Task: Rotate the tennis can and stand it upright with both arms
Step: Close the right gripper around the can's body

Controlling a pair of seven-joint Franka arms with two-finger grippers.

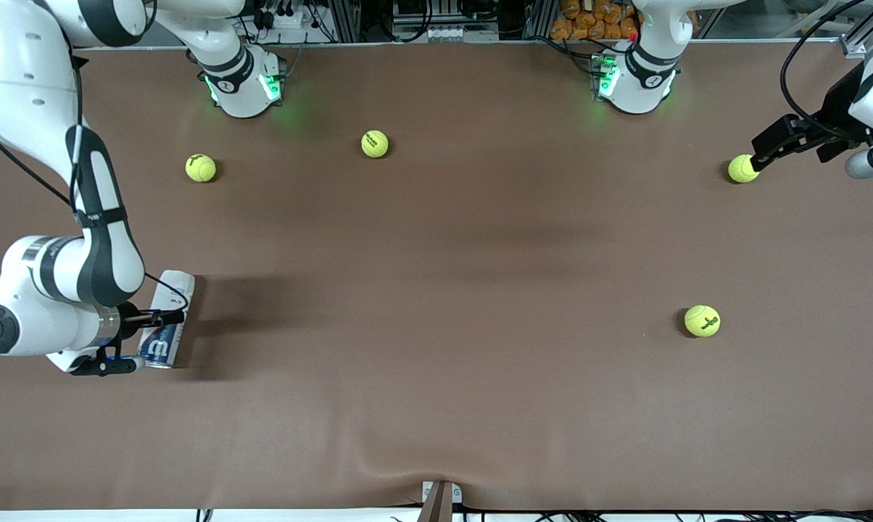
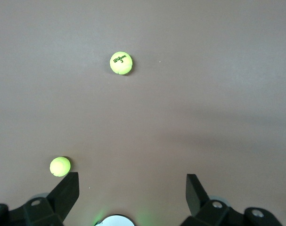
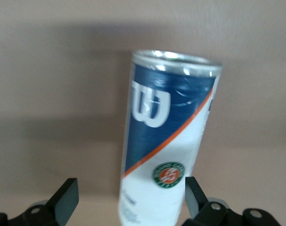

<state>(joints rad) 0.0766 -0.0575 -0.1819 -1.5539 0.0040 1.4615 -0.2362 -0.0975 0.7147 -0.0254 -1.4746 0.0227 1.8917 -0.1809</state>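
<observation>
Tennis can (image 3: 164,141) between open right tool (image 3: 128,197) fingers

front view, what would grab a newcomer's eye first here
The tennis can lying on its side at the right arm's end of the table, with the open right gripper low around it, one finger across its label. Next, four yellow-green tennis balls scattered over the brown table; the open left gripper hangs by the ball at the left arm's end.

Navy-and-white tennis can (image 1: 167,319) lies on its side at the right arm's table end.
</observation>
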